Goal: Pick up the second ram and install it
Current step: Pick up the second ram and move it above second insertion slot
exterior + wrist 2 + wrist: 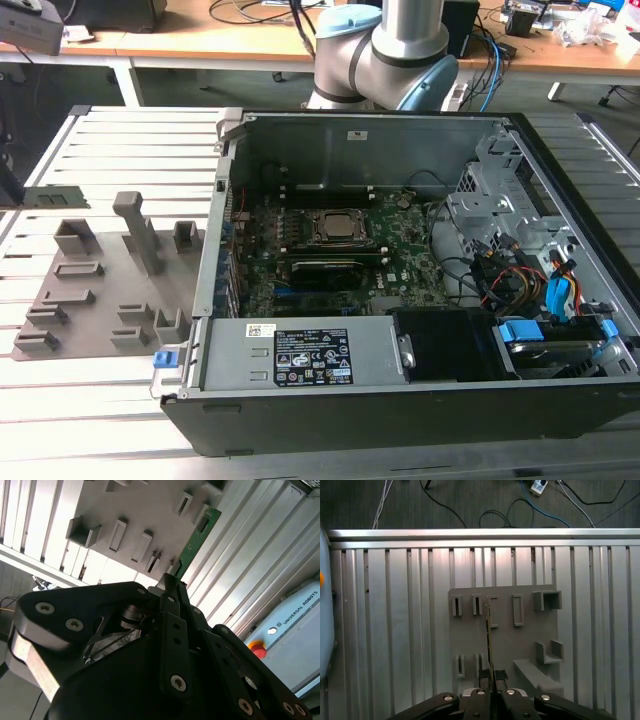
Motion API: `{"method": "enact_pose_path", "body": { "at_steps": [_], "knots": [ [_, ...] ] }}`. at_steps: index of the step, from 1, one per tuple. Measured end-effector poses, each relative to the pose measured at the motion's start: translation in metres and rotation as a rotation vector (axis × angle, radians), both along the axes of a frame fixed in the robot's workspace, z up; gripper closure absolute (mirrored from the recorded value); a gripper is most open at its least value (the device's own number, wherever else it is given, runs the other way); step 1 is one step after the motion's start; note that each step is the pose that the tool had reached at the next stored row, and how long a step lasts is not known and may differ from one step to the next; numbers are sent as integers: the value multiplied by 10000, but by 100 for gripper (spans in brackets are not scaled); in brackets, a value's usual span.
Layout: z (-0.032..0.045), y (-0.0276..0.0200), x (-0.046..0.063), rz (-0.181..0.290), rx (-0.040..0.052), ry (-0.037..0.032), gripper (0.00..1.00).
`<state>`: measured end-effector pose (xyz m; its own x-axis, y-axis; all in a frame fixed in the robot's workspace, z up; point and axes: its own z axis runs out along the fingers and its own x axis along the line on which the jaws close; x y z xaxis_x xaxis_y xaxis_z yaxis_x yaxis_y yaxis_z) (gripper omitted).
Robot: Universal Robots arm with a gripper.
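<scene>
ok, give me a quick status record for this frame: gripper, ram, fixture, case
gripper: shut on the second ram
second ram: green stick, clamped at one end, over the fixture plate
fixture plate: grey, on the slotted table, at the exterior view's left of the PC case
PC case: open, motherboard exposed
install: not done

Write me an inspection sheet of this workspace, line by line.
Surface: slatted metal table carrying a grey fixture plate and an open PC case.
Job's things: ram, edge-on in the claw, over the plate.
Clutter: nothing seen on the table.
Claw: shut on the ram.
Cables: bundle inside the case; loose leads beyond the table.
Surroundings: desks and the arm's base behind the table.
</scene>
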<state>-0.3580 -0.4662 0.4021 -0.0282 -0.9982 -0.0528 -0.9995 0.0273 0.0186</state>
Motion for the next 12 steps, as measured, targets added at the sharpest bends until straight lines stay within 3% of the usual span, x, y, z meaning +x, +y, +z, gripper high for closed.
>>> {"method": "enact_pose_path", "body": {
  "at_steps": [8,12],
  "knots": [
    [171,0,1,1,6,-2,86],
    [175,-1,8,2,3,3,86]
  ]
}}
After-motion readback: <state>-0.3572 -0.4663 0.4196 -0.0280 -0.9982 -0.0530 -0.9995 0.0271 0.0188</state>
